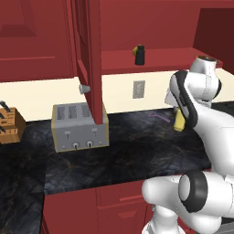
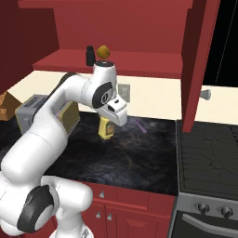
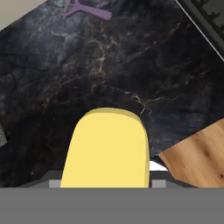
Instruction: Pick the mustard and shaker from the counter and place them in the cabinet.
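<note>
The pincer (image 2: 108, 126) is closed on the mustard (image 2: 106, 128), which hangs from the hand well above the black bench (image 2: 139, 153) (its base is clear of the stone). In the hand view the yellow bottle (image 3: 106, 148) sits directly between the fingers, over the marbled top. The shaker (image 1: 139, 55) stands on the shelf of the cabinet (image 1: 164, 58), beside a rounded orange lump (image 2: 103, 51).
</note>
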Robot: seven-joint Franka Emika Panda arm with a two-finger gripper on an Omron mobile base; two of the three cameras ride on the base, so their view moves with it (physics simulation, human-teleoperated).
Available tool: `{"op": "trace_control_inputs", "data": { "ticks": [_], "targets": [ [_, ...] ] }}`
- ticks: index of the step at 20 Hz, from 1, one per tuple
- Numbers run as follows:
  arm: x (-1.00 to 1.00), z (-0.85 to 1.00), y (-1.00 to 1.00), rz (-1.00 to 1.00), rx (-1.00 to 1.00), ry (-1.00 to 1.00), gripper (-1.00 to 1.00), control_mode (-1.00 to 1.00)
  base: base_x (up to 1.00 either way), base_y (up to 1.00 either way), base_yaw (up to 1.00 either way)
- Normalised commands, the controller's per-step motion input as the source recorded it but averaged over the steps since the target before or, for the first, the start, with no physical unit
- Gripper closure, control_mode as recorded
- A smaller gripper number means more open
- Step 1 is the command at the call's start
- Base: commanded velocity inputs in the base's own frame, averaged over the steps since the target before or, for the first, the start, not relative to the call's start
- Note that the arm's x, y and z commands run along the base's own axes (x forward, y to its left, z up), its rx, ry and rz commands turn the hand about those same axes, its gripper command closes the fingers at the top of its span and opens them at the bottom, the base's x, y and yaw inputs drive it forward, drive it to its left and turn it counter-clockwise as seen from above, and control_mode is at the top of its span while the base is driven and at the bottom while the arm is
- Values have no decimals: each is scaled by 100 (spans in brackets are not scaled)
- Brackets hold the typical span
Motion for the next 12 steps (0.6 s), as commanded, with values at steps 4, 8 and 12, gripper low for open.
{"op": "trace_control_inputs", "data": {
  "ticks": [4, 8, 12],
  "targets": [
    [-64, 78, -10, 6, 0, -9, 100, -100, 0, 0, 0],
    [-62, 65, -6, 6, 0, -17, 100, -100, 0, 0, 0],
    [-57, 68, 0, 7, 0, -23, 100, -100, 0, 0, 0]
  ]
}}
